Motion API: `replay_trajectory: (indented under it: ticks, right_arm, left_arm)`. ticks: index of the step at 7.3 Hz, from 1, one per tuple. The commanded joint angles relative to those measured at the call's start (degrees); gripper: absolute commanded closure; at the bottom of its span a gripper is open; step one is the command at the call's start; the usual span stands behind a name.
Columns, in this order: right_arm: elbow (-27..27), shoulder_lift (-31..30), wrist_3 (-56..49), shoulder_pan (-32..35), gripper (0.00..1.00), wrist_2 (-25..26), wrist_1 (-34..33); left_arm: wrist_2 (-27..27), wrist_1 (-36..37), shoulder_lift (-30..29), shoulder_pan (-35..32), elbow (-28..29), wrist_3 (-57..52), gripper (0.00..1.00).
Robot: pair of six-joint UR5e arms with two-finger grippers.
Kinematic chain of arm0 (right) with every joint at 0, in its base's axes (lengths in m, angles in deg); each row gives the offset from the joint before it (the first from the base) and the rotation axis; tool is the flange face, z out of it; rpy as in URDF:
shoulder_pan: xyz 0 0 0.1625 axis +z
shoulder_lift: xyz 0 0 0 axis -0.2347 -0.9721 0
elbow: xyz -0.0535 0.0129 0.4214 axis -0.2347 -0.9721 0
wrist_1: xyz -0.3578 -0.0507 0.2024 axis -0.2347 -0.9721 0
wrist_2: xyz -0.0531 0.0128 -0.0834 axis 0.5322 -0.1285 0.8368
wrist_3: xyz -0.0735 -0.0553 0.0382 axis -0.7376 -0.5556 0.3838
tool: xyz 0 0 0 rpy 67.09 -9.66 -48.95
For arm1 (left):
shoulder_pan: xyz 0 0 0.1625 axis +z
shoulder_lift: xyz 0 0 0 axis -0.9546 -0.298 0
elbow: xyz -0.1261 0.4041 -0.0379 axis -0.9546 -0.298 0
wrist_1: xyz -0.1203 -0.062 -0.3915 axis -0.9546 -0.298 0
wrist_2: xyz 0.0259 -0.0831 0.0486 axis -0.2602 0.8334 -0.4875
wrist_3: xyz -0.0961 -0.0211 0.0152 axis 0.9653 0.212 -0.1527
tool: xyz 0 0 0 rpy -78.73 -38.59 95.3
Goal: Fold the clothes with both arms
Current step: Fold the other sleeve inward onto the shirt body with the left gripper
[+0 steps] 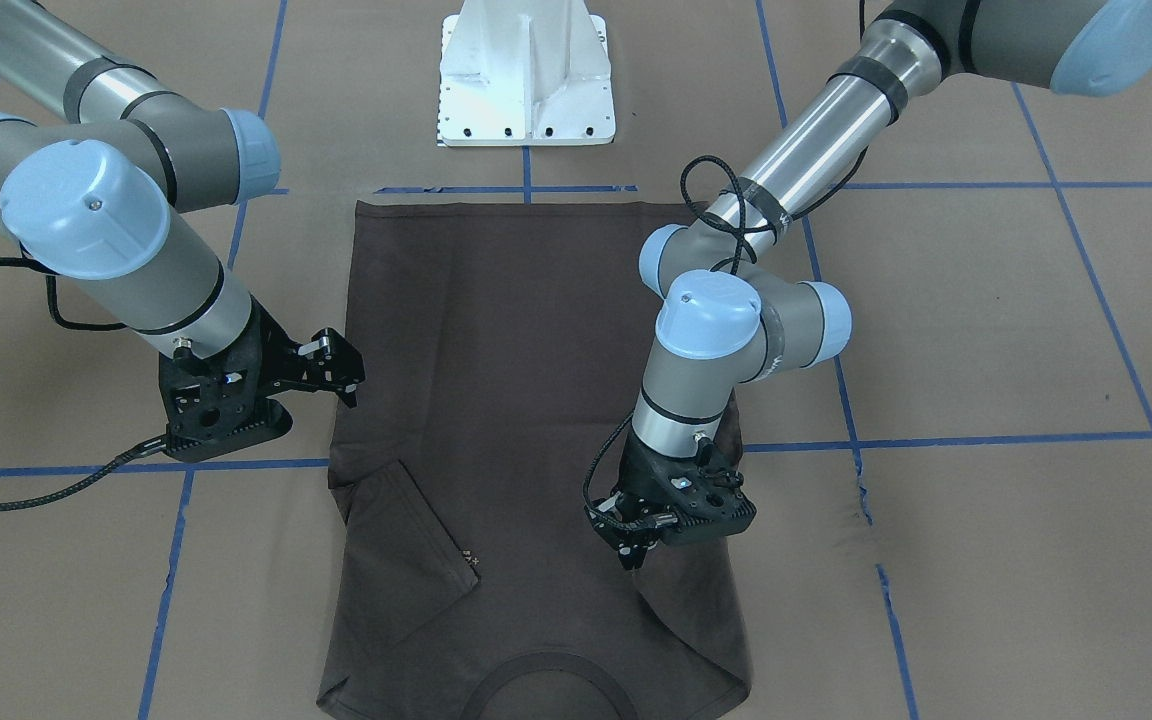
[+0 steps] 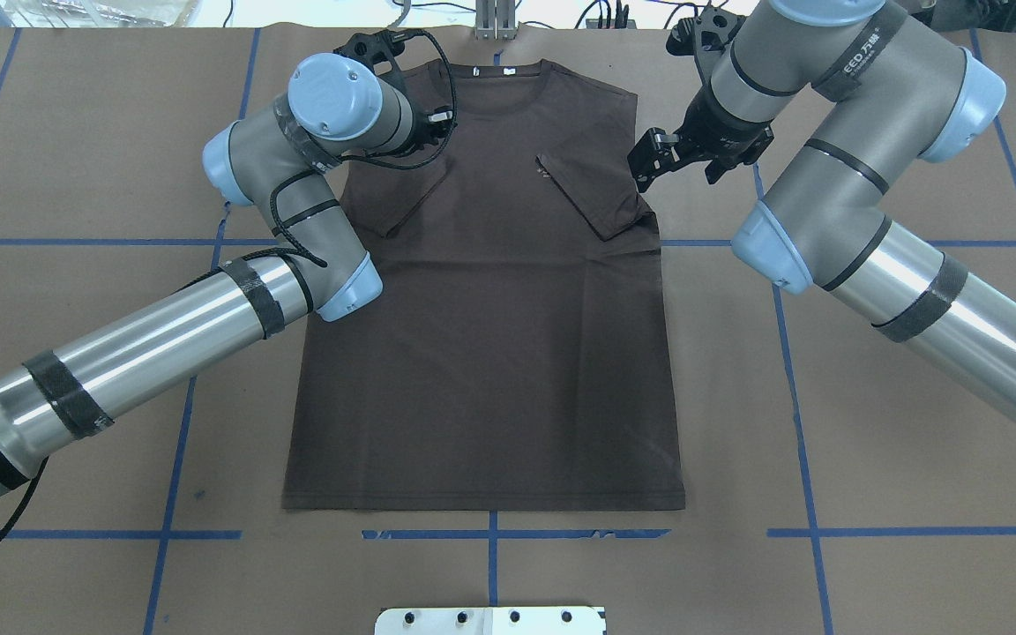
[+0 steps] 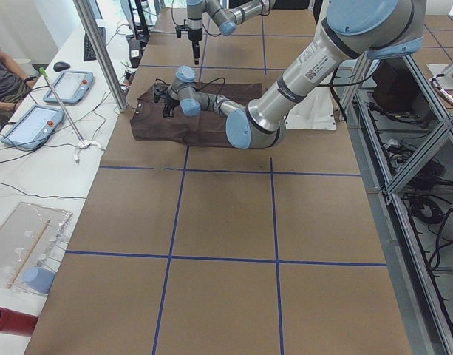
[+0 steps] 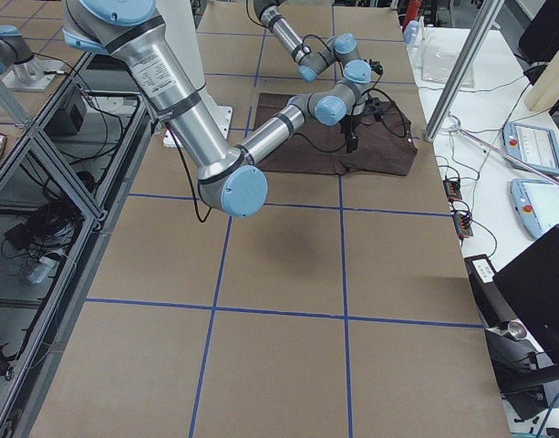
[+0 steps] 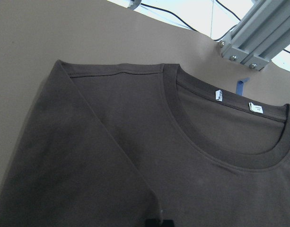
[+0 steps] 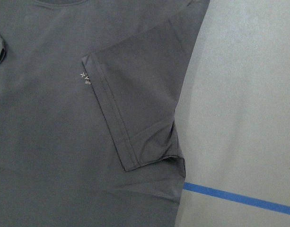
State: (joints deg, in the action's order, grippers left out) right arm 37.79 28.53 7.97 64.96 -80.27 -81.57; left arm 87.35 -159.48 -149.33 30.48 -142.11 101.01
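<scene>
The dark brown T-shirt lies flat on the brown table, collar away from the robot's base, both short sleeves folded in over the chest. Pale lettering shows beside the right folded sleeve. My left gripper points down with its fingers together, the tips at the fabric over the left folded sleeve near the collar; the sleeve's end is slightly lifted. It also shows in the overhead view. My right gripper is open and empty, hovering just outside the shirt's right edge near the armpit, and shows in the overhead view too.
The white pedestal base stands beyond the shirt's hem. Blue tape lines grid the table. An aluminium post, control tablets and a seated person are past the collar-side edge of the table.
</scene>
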Motion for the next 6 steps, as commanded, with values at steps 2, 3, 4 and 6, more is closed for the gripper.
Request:
replay_trajectory:
  ticks: [2,3,4,6]
  right_arm:
    - [3.4,-1.4,13.0,-1.6,0.00,1.4,0.4]
    - [9.5,-6.5,17.2,-4.6,0.00,3.2,0.8]
    - [14.4,-12.3,20.3,-7.4,0.00,5.8,4.0]
    - [20.9,-20.8,30.7,-18.8,0.00,16.1,7.4]
  left_arm:
    - [8.2,3.0,6.7,-0.3,-10.8,-2.5,0.00]
    - [9.5,8.0,11.9,-0.5,-19.5,-5.8,0.00]
    - [9.5,13.9,16.4,-1.0,-29.0,-9.3,0.00]
    - [9.5,25.5,26.7,-1.6,-50.4,-13.6,0.00]
